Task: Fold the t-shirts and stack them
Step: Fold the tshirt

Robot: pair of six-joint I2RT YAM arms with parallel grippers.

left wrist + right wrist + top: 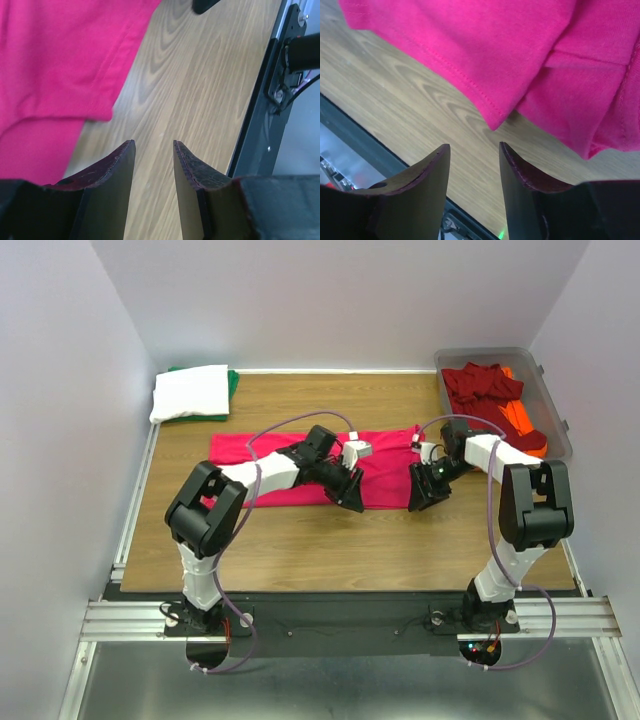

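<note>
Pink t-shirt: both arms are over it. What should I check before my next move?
1. Left gripper open, holding nothing: ok.
2. Right gripper open, holding nothing: ok.
3. Pink t-shirt lying wholly on the table: ok.
4. Its middle smooth: cannot tell, the arms hide it.
5. White t-shirt stacked on green t-shirt, far left corner: ok.

Bare table (330, 550) nearside of pink t-shirt (385, 475)

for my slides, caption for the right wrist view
Open, empty right tool over the table, beside the hem of the pink shirt
</note>
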